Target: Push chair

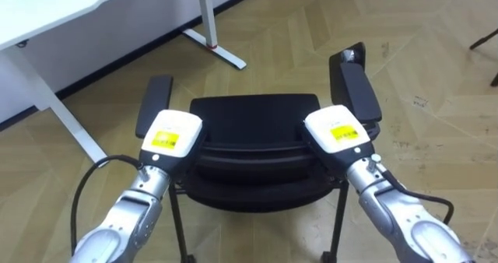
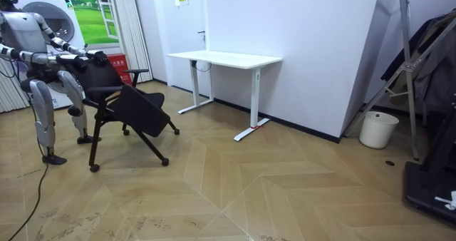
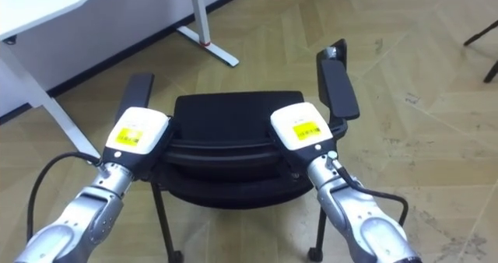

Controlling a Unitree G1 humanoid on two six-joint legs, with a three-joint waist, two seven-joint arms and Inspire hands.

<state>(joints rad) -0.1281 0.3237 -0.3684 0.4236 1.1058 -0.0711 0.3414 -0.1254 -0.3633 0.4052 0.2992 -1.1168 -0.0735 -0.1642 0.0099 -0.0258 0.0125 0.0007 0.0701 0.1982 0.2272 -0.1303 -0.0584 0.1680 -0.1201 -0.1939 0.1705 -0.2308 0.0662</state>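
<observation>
The chair is seen on the wooden floor directly in front of the robot, with its back turned to the robot and its seat pointing away, to the far side. The left hand is laid on the left end of the back's top edge and the right hand on the right end. The fingers of both hands are hidden over the back, and they are clenched, but it cannot be told whether they are grasping it. In the room view the robot is seen standing close behind the chair with both arms stretched forward to it. The contact for pushing is therefore judged as made. The white bench is at the far left, well apart from the chair, and free floor lies between them. If the chair is meant to go to the bench, most of the way is judged as still left. How far the chair must be pushed is not given by the task.
</observation>
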